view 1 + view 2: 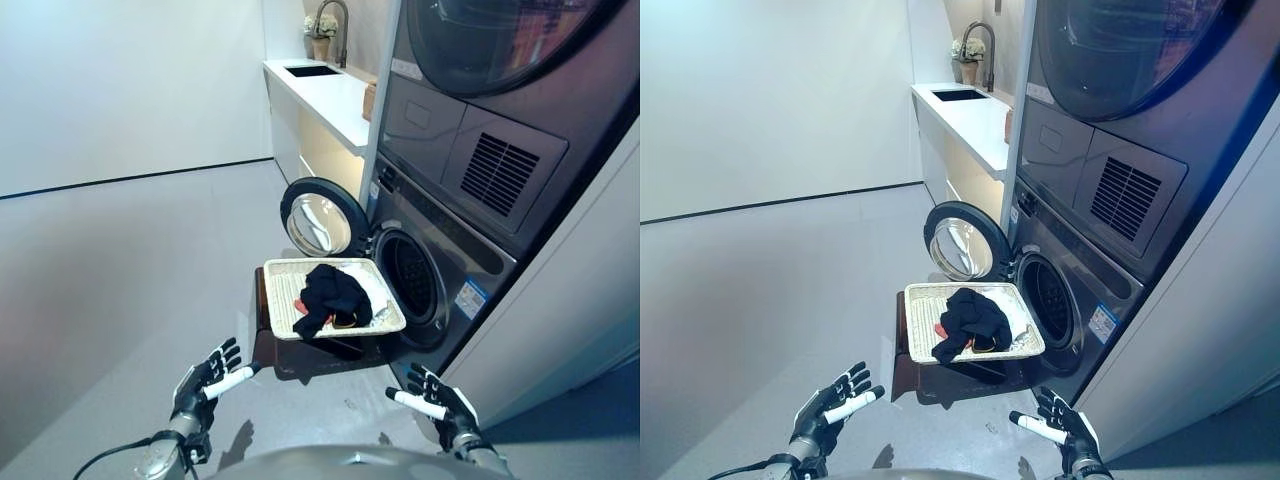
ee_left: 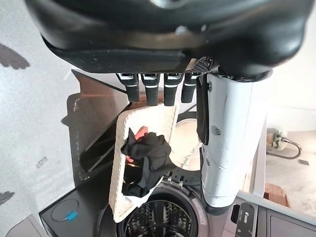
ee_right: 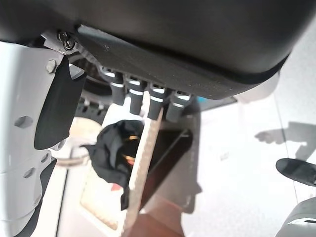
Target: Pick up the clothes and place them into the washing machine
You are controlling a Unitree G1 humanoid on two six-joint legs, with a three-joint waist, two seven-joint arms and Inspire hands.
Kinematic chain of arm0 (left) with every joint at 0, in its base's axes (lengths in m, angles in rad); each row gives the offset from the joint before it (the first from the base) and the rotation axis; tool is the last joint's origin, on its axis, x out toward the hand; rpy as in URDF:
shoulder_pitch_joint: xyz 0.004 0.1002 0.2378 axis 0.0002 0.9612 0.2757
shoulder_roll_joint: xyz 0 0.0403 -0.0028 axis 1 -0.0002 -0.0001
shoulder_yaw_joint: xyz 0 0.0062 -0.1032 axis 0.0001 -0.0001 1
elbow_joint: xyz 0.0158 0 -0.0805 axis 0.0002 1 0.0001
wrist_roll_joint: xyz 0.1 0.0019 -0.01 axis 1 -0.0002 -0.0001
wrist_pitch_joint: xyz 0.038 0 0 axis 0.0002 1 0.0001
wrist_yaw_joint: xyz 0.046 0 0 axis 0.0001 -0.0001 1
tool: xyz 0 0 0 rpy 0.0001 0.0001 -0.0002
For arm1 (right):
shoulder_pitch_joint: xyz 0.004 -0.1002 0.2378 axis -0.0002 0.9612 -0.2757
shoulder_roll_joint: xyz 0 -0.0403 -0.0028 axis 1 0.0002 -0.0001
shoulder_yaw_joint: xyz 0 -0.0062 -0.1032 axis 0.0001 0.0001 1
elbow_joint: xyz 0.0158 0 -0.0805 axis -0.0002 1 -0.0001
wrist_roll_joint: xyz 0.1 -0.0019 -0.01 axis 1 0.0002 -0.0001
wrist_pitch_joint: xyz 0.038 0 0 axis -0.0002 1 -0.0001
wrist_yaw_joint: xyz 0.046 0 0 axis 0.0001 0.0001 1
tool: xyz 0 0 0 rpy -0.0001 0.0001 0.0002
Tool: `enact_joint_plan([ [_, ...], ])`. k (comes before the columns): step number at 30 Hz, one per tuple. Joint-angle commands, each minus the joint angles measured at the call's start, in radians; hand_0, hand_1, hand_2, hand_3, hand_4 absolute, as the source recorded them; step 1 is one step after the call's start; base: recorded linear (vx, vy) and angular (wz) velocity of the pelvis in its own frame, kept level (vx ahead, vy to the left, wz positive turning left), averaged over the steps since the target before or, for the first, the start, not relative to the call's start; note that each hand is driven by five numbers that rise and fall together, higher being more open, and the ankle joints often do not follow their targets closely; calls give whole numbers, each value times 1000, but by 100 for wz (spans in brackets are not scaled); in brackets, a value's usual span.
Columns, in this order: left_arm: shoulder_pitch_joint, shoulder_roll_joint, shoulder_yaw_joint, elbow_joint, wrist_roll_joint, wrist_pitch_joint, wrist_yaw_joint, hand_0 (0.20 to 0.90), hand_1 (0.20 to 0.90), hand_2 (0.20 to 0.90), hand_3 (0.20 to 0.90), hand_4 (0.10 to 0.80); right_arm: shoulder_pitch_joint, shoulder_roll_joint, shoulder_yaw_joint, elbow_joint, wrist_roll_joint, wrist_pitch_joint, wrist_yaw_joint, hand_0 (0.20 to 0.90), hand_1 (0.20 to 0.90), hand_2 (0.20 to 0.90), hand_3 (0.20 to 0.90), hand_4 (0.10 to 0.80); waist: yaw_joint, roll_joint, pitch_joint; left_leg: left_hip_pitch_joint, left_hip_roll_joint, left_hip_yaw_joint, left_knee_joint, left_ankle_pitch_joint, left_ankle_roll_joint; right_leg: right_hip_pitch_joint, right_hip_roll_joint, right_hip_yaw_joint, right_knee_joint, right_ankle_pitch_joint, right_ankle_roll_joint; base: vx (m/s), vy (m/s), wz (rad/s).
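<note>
A shallow wicker basket [image 1: 283,280] rests on a low dark brown box [image 1: 300,355] in front of the washing machine [image 1: 450,270]. In it lies a black garment [image 1: 332,294] over red and white clothes. The machine's round door [image 1: 318,218] stands open and the drum opening [image 1: 410,275] faces the basket. My left hand [image 1: 205,378] is open and empty, low and short of the box on its left. My right hand [image 1: 440,400] is open and empty, low, near the machine's front corner. The basket also shows in the left wrist view [image 2: 118,173] and the right wrist view [image 3: 140,163].
A dryer [image 1: 500,70] is stacked on the washing machine. A white counter [image 1: 325,95] with a sink and tap runs along the far wall beside the machines. Grey floor [image 1: 120,280] lies open to the left.
</note>
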Motion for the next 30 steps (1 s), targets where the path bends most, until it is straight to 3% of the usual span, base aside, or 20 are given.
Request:
enact_joint_plan([
  [1,-72,26,15,-43,-36,-49,-20,900,900,900,900,800,-68,-39,-21,-68,44,-63,6,900,900,900,900,800,-13,-11,38,-97,66,13,59,60,-55,3,2,25,186,-165,20,-109,-53,1],
  [4,-74,42,16,-61,-36,-51,-33,900,900,900,900,800,-57,-55,-19,-74,29,-60,22,900,900,900,900,800,-15,-23,56,-150,70,-2,172,28,-50,-17,18,52,207,-184,-2,-34,-71,-8],
  [5,-77,43,18,-58,-31,-51,-31,900,900,900,900,800,-63,-63,-13,-67,19,-58,22,900,900,900,900,800,-6,-28,61,-164,54,-24,215,17,-50,-16,19,59,202,-182,-3,2,-26,-21],
  [6,-85,42,27,-49,-42,-55,-23,900,900,900,900,800,-74,-80,-13,-73,10,-58,22,900,900,900,900,800,7,-35,75,-187,16,-84,240,19,-49,-16,12,66,201,-173,1,0,-4,-21],
  [8,-90,36,29,-45,-42,-57,-18,900,900,900,900,800,-75,-81,-21,-78,26,-60,27,900,900,900,900,800,3,-36,75,-201,5,-97,211,22,-45,-18,2,63,204,-173,7,8,51,-15],
  [13,-75,25,31,-40,-28,-66,-16,900,900,900,900,800,-71,-53,-44,-38,66,-56,22,900,900,900,900,800,-9,-15,50,-160,1,-49,145,10,-16,-19,-25,78,207,-171,35,73,140,-8],
  [18,-55,26,54,-35,-25,-68,-14,900,900,900,900,800,-85,-53,-9,-49,15,-44,34,900,900,900,900,800,9,-13,53,-149,-33,-31,144,-17,11,-17,-64,86,210,-155,59,51,136,-10],
  [21,-50,35,77,-51,-25,-69,-9,900,900,900,900,800,-96,-50,-16,-53,22,-44,28,900,900,900,900,800,16,-12,72,-164,-62,-31,172,-35,33,-60,-98,101,311,-113,74,6,207,8],
  [22,-49,38,82,-58,-24,-70,-7,900,900,900,900,800,-96,-45,-24,-56,29,-44,25,900,900,900,900,800,15,-11,78,-160,-73,-37,178,-42,42,-71,-108,102,352,-94,71,42,320,6],
  [24,-45,49,89,-83,-14,-68,-2,900,900,900,900,800,-92,-39,-35,-68,38,-47,19,900,900,900,900,800,5,-7,99,-131,-115,-60,189,-54,78,-116,-134,136,526,18,47,68,357,13],
  [26,-41,55,98,-92,-3,-66,-1,900,900,900,900,800,-93,-40,-32,-79,37,-47,17,900,900,900,900,800,-4,0,122,-109,-125,-72,187,-55,99,-171,-128,151,646,52,27,21,211,24],
  [28,-43,58,100,-91,4,-65,4,900,900,900,900,800,-100,-41,-31,-80,38,-48,13,900,900,900,900,800,-7,4,133,-103,-128,-72,186,-56,106,-199,-120,151,689,45,18,24,129,3],
  [29,-51,56,100,-83,5,-64,9,900,900,900,900,800,-107,-38,-31,-72,39,-47,7,900,900,900,900,800,-4,10,141,-98,-127,-70,187,-59,109,-220,-125,128,705,28,14,157,161,-2],
  [30,-59,47,99,-72,0,-64,14,900,900,900,900,800,-109,-33,-36,-79,49,-48,6,900,900,900,900,800,-10,13,136,-78,-132,-64,172,-71,105,-247,-141,72,625,-2,16,150,88,2],
])
